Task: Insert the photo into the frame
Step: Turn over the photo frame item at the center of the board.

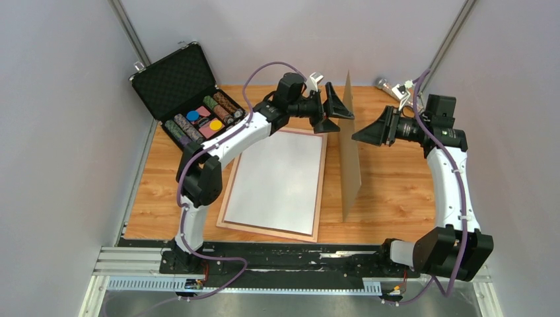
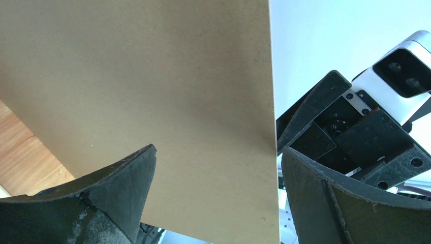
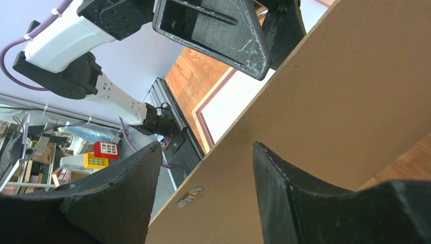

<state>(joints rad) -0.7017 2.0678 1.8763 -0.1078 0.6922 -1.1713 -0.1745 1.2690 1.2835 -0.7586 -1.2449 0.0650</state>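
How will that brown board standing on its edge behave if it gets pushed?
The board stands on one thin edge, so a sideways push would probably tip it flat. It shows no bow or sag, so it is likely stiff. Being so thin, it is probably light for its size.

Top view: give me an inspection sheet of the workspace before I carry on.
Surface: wooden table, nothing spilled.
Job's things: frame flat; white sheet inside, possibly the photo face down; backing board upright on edge beside it.
Clutter: open black case, far left; clear jar or bottle, back right.
Grippers: left gripper and right gripper flank the board, fingers apart; contact unclear.
Cables: purple cables run along both arms.
Surroundings: grey walls; metal rails along them and the front edge.
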